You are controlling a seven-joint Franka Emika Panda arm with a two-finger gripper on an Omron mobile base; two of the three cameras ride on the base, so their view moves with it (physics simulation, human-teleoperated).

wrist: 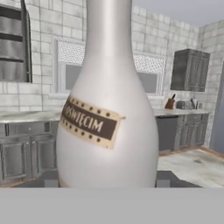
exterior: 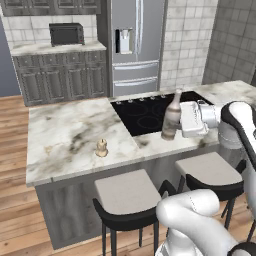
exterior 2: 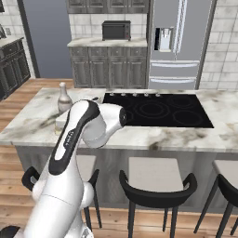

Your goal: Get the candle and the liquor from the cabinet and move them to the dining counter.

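Note:
The liquor [exterior: 172,117] is a slender bottle with a long neck, held upright in the air above the dining counter [exterior: 65,135]. My gripper [exterior: 176,125] reaches in from the right and is shut on its lower body. In the hand view the liquor [wrist: 107,109] looks pale with a brown label, with a dark fingertip [wrist: 51,179] at each side of its base. In the right base view the liquor [exterior 2: 64,98] rises behind my arm. The candle [exterior: 102,148], small and beige, stands on the counter left of the bottle. Which wall cabinet is the task's I cannot tell.
Two stools [exterior: 127,192] stand against the island's near side under my arm. Across the wooden floor are a steel fridge [exterior: 134,45], grey drawer cabinets [exterior: 60,80] with a microwave [exterior: 66,34], and closed wall cabinets [exterior: 50,6] above.

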